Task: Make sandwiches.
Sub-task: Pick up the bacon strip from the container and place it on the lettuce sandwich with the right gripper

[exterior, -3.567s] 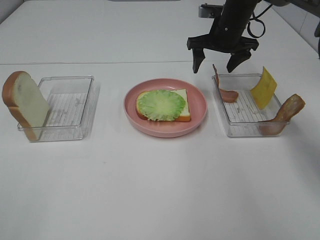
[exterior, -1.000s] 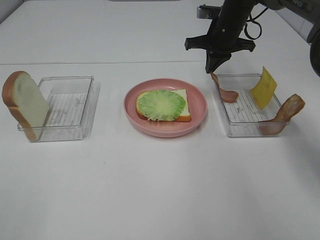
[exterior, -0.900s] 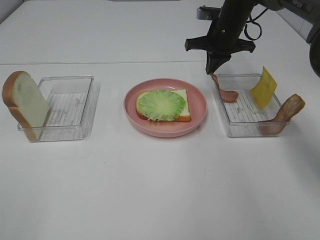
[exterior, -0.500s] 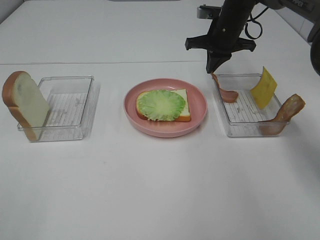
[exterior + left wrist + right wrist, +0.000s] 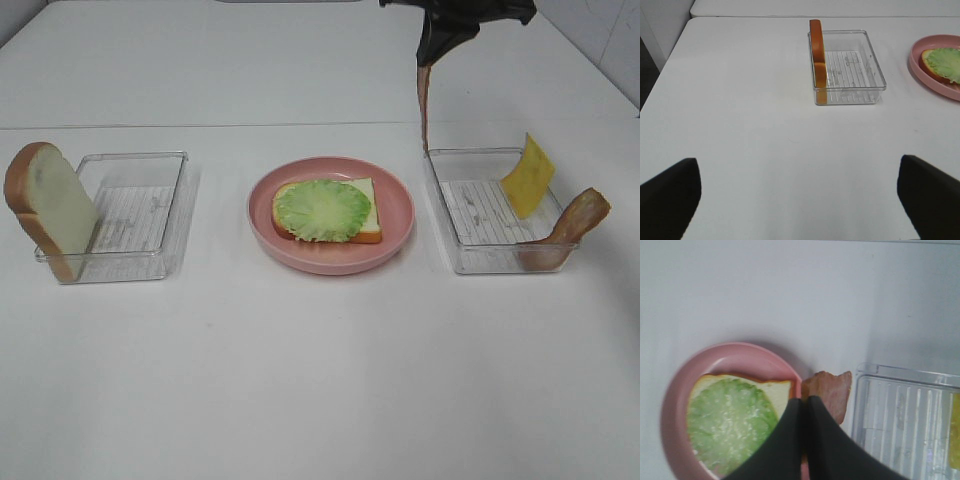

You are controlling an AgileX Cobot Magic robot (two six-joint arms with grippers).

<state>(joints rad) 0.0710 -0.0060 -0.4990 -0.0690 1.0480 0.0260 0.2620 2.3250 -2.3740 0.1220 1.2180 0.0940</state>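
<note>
On the pink plate (image 5: 331,264) lies a bread slice (image 5: 366,194) topped with ruffled green lettuce (image 5: 322,209). High above the right tray (image 5: 494,262), my right gripper (image 5: 428,60) is shut on a reddish-brown meat strip (image 5: 425,108), which hangs straight down over the tray's far-left corner. The right wrist view shows the shut right gripper (image 5: 802,402), the meat strip (image 5: 830,390) below it, and the lettuce (image 5: 730,425) on the plate (image 5: 740,350). A second bread slice (image 5: 48,205) leans at the left tray's end. My left gripper (image 5: 797,170) is open over bare table.
The right tray holds a yellow cheese square (image 5: 527,177) and another meat strip (image 5: 568,228) leaning on its right end. The left tray (image 5: 150,262) holds only the leaning bread slice (image 5: 816,55). White tabletop lies around and in front of the trays.
My right gripper has risen with the meat strip, pulling it up out of the right tray so that it now hangs free. Nothing else moved.
</note>
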